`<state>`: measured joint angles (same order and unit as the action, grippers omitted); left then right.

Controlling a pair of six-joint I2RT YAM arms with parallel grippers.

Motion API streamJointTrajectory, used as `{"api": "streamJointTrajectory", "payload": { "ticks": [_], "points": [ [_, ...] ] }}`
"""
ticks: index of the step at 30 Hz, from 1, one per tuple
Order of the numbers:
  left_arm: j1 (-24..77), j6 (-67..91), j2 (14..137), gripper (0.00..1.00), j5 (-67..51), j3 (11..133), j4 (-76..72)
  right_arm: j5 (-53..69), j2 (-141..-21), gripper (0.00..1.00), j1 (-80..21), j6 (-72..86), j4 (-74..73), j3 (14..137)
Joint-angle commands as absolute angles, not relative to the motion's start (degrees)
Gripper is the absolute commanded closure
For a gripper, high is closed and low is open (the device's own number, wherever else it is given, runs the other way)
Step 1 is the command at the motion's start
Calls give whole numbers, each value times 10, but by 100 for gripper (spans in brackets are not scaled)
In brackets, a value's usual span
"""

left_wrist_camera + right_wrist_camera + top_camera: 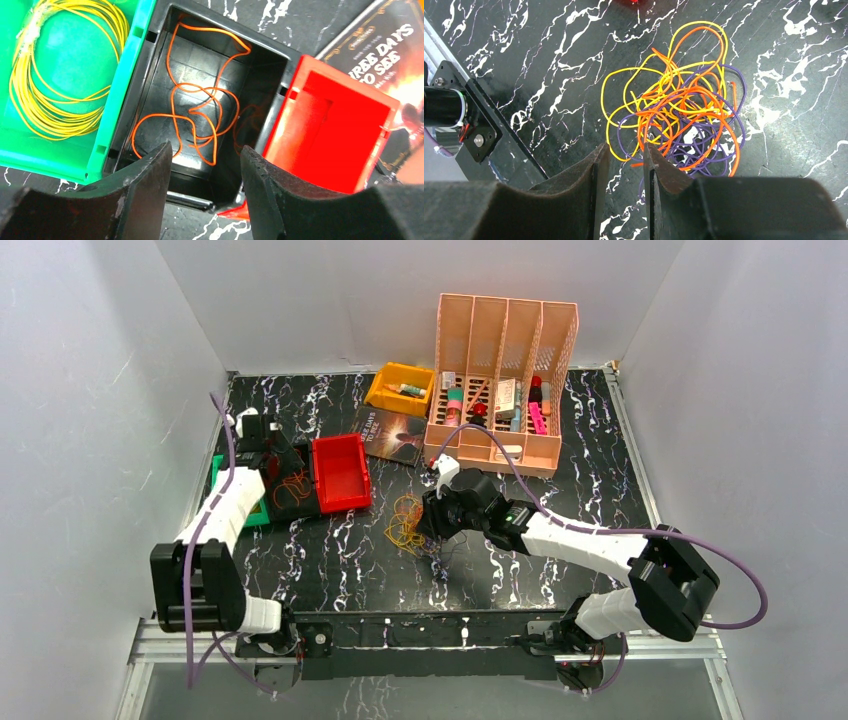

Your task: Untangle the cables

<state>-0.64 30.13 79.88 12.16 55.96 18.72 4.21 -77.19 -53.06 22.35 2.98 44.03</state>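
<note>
Both jaws: apart.
Left gripper [206, 149]: above orange cable [200, 115] in black bin [146, 85].
Right gripper [624, 146]: at edge of tangled cables [679, 110].

Tangled yellow, orange, purple cables [679, 115]

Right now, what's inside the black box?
One orange cable, loosely looped on the floor of the black box. Nothing else shows, but the left gripper covers the box's near edge.

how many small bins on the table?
4: green bin, black bin, red bin in a row by the left gripper; yellow bin at the back by the pink rack.
</note>
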Motion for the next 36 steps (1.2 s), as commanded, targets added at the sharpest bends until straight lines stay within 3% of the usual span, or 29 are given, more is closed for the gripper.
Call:
{"api": "streamJointTrajectory", "payload": {
  "ticks": [1,14,23,29,36],
  "points": [
    [-10,252,736,47,84,571,208,20,-746,60,-531,218,42,442],
    [17,213,627,44,25,571,276,-98,-672,57,-532,213,27,438],
    [179,251,626,40,80,585,282,-202,-637,55,-524,187,-23,460],
    [264,268,651,40,108,606,269,-111,-639,55,-421,197,-62,477],
    [321,254,681,39,41,600,209,14,-612,53,-290,230,-53,443]
  ]
}}
